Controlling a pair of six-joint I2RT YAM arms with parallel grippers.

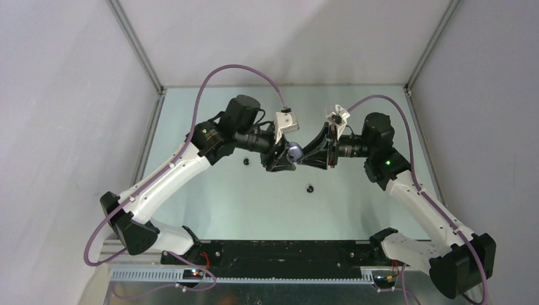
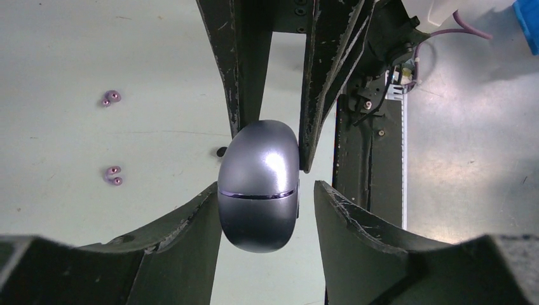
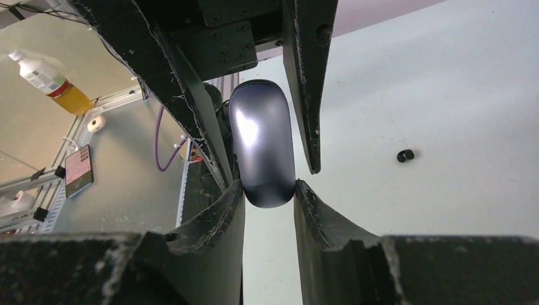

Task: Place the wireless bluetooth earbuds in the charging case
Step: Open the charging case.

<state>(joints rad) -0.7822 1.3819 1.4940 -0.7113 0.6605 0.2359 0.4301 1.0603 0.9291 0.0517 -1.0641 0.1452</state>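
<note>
Scuffed fingers (image 3: 206,244), glossy ovoid case (image 3: 262,143)

- We see white-shelled arms (image 1: 168,175) with black motor joints (image 1: 245,111) and green lights (image 1: 205,132).
- Purple cables (image 1: 210,82) run along them.
- Our black plastic gripper fingers (image 2: 184,248) are scuffed.

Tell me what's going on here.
Both arms meet mid-table, with the closed charging case between them. The right pincer clamps it. The left pincer stands around it with a gap on one side. The buds are not in yet: two purple earbuds and two black earbuds lie loose on the table.
</note>
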